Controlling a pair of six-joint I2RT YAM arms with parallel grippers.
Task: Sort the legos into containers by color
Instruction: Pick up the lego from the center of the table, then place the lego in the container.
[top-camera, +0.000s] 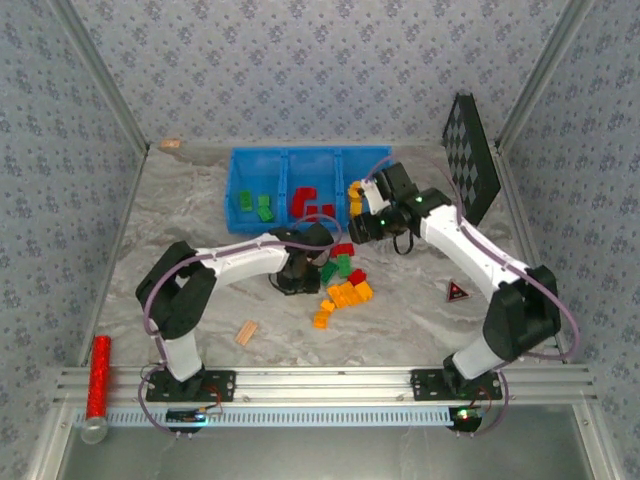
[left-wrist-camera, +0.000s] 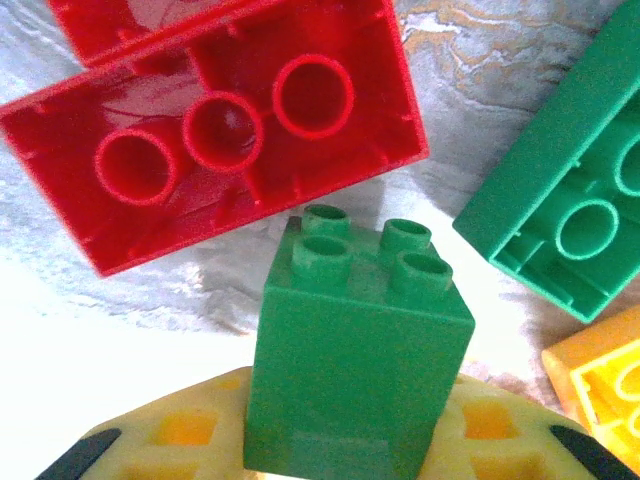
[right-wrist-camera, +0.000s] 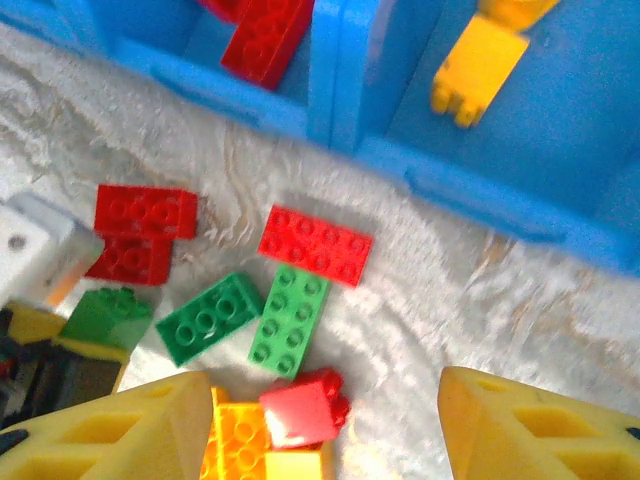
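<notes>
While the left pincer clamps a green brick, blue compartments beyond the spread right pincer hold a red brick and a yellow brick.

Blue-grey floral walls enclose a marbled grey tabletop. A checkerboard leans at the right wall. A metal rail lines the near edge.
</notes>
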